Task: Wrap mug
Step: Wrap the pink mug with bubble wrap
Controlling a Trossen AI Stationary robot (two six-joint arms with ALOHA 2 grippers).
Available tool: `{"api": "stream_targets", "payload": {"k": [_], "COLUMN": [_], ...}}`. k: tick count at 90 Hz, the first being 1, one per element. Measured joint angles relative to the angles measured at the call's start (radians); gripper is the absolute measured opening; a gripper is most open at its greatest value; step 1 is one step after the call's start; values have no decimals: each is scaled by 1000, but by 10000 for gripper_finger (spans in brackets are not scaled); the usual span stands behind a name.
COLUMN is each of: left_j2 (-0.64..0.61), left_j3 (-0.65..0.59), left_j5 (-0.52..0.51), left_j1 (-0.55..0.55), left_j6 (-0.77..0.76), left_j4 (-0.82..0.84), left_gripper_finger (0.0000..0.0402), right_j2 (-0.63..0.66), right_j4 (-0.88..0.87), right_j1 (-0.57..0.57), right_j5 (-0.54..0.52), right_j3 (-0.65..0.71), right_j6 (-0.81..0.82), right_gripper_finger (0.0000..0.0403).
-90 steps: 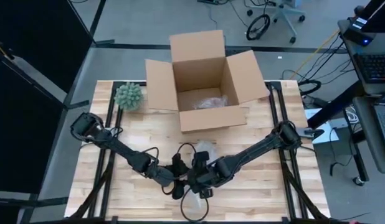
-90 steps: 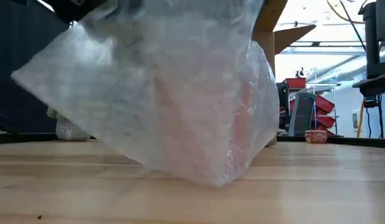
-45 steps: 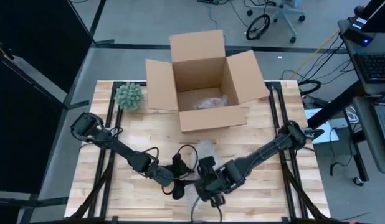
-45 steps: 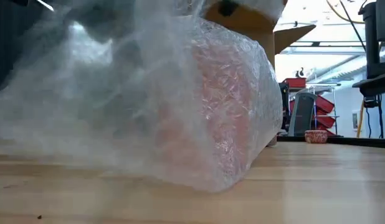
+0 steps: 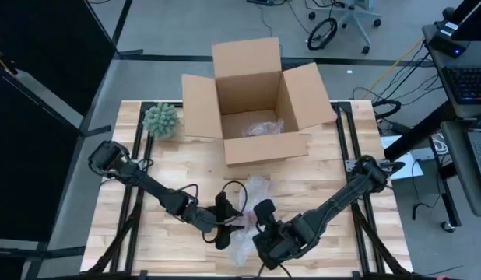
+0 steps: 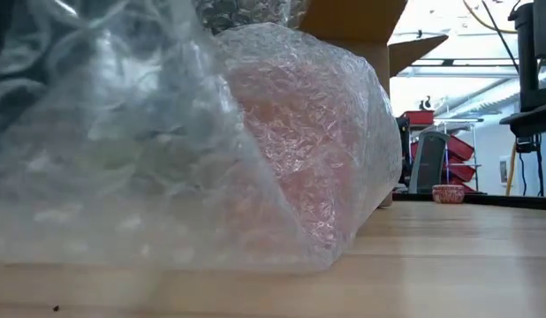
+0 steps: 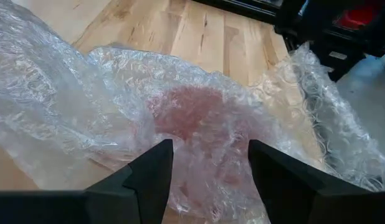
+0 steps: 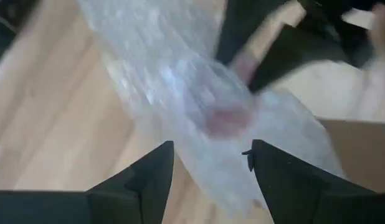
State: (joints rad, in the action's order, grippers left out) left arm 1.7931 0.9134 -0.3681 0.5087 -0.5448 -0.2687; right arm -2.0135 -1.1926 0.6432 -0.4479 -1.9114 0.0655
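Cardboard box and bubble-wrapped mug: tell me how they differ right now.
The cardboard box stands at the table's far edge, flaps open; the bubble-wrapped mug lies near the front edge between both grippers. The box is opaque brown; the wrap is clear, showing pink through it. Both rest on the wooden table.

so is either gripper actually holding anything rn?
Cannot tell. Only the left fingers are spread around the bubble wrap over the mug, but no clamp shows.

The mug [image 7: 199, 121] was seen only as a reddish blur through the bubble wrap [image 7: 68, 112]; its handle could not be told.
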Motion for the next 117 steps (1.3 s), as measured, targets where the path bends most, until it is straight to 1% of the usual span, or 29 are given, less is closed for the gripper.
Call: {"api": "stream_targets", "payload": {"k": [12,30,35,39,45,58,70,76,88,93,106,117], "left_j2": [0,0,0,0,0,0,0,0,0,0,-11,-26], "left_j3": [0,0,0,0,0,-1,-1,-2,-2,-1,-2,-2], "left_j5": [0,1,1,1,1,1,2,4,9,15,38,38], "left_j1": [0,0,0,0,0,0,0,2,2,2,2,2], "left_j6": [0,0,0,0,0,0,1,0,1,1,2,4], "left_j4": [0,0,0,-1,-1,-3,-6,-6,-7,-8,-7,-1], "left_gripper_finger": [199,199,199,199,199,199,199,199,199,199,199,199], "right_j2": [-1,-14,-33,-52,-87,-142,-144,-144,-158,-174,-218,-233], "right_j4": [47,300,339,341,329,274,273,270,287,297,382,409], "right_j1": [8,13,7,0,-20,-60,-104,-123,-159,-164,-165,-158], "right_j5": [7,31,36,46,88,83,101,147,299,333,343,334], "right_j3": [-13,4,10,14,25,57,83,83,93,112,173,181], "right_j6": [-13,-164,-191,-195,-181,-142,-105,-86,-42,-35,-34,-30], "right_gripper_finger": [201,201,201,201,201,201,193,187,173,168,158,158]}}
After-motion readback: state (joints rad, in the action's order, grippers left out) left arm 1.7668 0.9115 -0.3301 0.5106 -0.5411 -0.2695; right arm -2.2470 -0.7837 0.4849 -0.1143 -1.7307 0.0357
